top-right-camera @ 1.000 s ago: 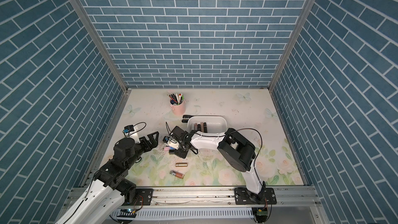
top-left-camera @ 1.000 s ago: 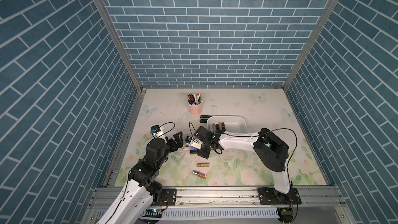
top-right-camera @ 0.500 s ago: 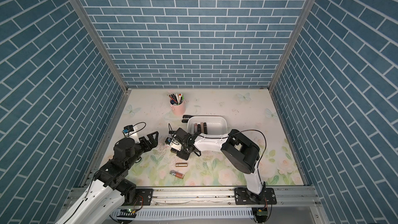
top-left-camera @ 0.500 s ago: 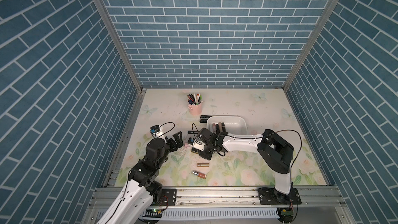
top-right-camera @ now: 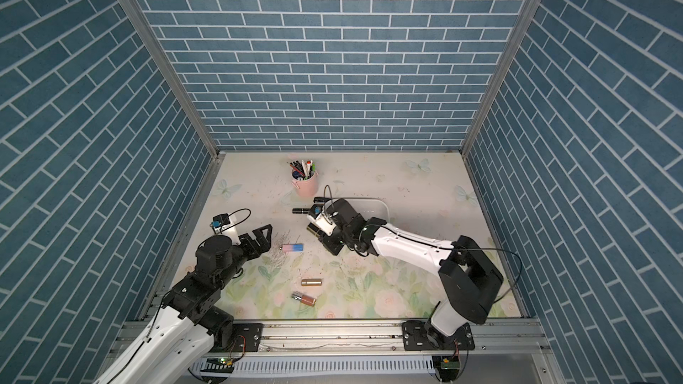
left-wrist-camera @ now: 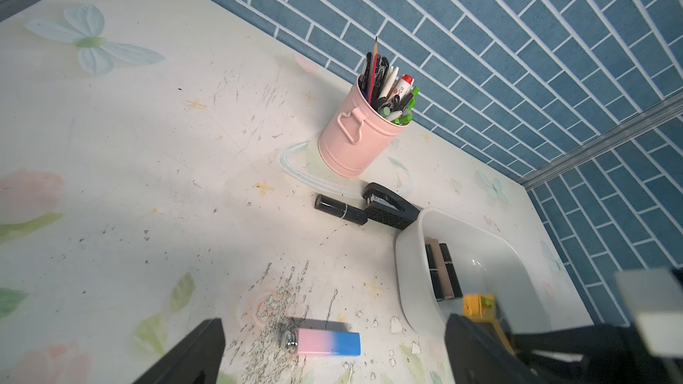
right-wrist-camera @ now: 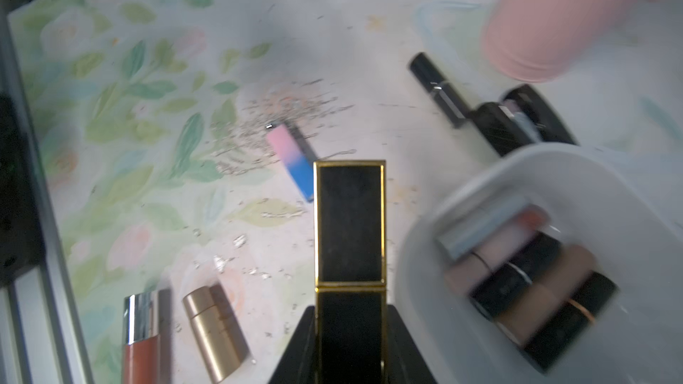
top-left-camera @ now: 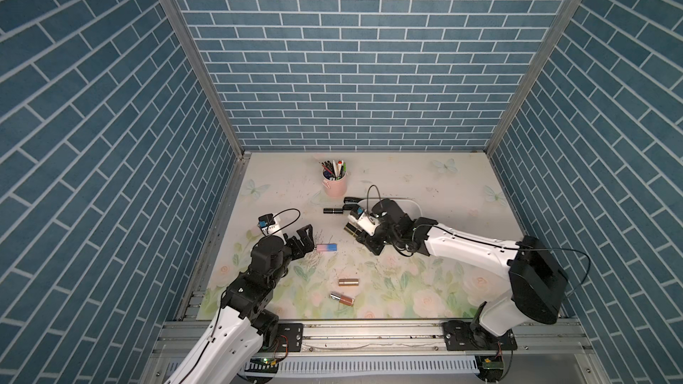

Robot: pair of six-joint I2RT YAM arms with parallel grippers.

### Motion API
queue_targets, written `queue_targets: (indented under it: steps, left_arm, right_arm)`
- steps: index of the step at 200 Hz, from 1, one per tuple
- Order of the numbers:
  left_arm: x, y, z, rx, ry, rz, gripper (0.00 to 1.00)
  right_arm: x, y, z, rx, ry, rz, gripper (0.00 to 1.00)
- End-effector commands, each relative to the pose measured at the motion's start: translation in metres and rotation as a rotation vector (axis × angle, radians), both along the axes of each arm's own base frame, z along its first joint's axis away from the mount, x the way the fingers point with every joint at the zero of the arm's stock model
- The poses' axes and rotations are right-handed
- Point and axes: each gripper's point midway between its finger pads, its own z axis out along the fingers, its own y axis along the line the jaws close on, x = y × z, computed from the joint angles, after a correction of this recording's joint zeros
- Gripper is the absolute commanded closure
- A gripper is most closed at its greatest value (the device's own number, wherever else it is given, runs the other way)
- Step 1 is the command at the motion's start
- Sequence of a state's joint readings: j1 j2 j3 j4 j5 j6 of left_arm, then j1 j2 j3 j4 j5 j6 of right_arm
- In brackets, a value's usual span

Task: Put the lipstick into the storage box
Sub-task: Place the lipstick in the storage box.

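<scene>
- Holding the black square-sided lipstick with gold edging (right-wrist-camera: pixel 349 223) clamped in the right gripper (top-left-camera: pixel 356 234); it juts straight out past the fingers, clear of the table.
- Reading a top view, the shallow white plastic storage box (top-left-camera: pixel 415 205) sits mid-frame, just up and to the right of that gripper; my own wrist hides most of it.
- As far as I can judge, the lipstick hangs beside the box's near rim, not yet over its floor.
- Inside the box, other lipsticks lying side by side (left-wrist-camera: pixel 441 271) fill one end; the rest of the floor looks free.
- The left gripper (top-left-camera: pixel 308 241) stands spread wide and empty, left of centre, near a pink-to-blue rectangular stick (top-left-camera: pixel 327 248); it is well apart from the box, so the right arm is the nearer.
- My reading of the move ahead: carry the lipstick up and rightward in frame over the rim; lay its long axis parallel to its neighbours.
</scene>
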State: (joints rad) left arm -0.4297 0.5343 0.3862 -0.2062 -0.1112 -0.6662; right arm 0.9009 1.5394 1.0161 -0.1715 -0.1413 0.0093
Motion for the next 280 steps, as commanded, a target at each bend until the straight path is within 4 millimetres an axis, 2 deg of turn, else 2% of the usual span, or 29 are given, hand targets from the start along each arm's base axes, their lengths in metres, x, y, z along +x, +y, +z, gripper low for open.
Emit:
queue_targets:
  steps: [1,27,48,91,127,160,168,236,255,280]
  left_arm:
    - [0.007,-0.004,0.006,-0.008,-0.016,-0.008,0.0]
    - [0.011,-0.008,0.006,-0.004,-0.01,-0.022,0.0]
    - [0.013,-0.01,0.008,-0.008,-0.016,-0.029,0.0]
    - [0.014,-0.013,0.008,-0.004,-0.014,-0.042,0.0]
    - [0.014,-0.013,0.011,0.008,-0.018,-0.047,0.0]
    - [0.014,-0.012,0.011,0.014,-0.02,-0.049,0.0]
    - [0.015,-0.014,0.003,0.025,0.007,-0.052,0.0]
    - [0.019,-0.027,-0.009,0.017,0.05,-0.111,0.0]
    - [0.021,-0.031,-0.011,0.015,0.06,-0.128,0.0]
    - [0.022,-0.034,-0.015,0.015,0.072,-0.14,0.0]
  right_arm:
    - [0.034,-0.033,0.013,0.09,0.034,-0.24,0.76]
    - [0.056,-0.062,0.014,0.085,0.022,-0.403,0.76]
    - [0.069,-0.078,0.005,0.064,0.048,-0.509,0.76]
    - [0.081,-0.097,-0.026,0.05,0.156,-0.665,0.76]
    - [0.092,-0.107,-0.052,0.02,0.217,-0.717,0.76]
    - [0.102,-0.11,-0.066,0.004,0.245,-0.727,0.76]
    - [0.104,-0.11,-0.069,0.001,0.251,-0.728,0.76]
    - [0.111,-0.103,-0.094,-0.007,0.308,-0.701,0.75]
    - [0.112,-0.101,-0.097,-0.008,0.32,-0.692,0.73]
    - [0.113,-0.101,-0.1,-0.009,0.326,-0.69,0.65]
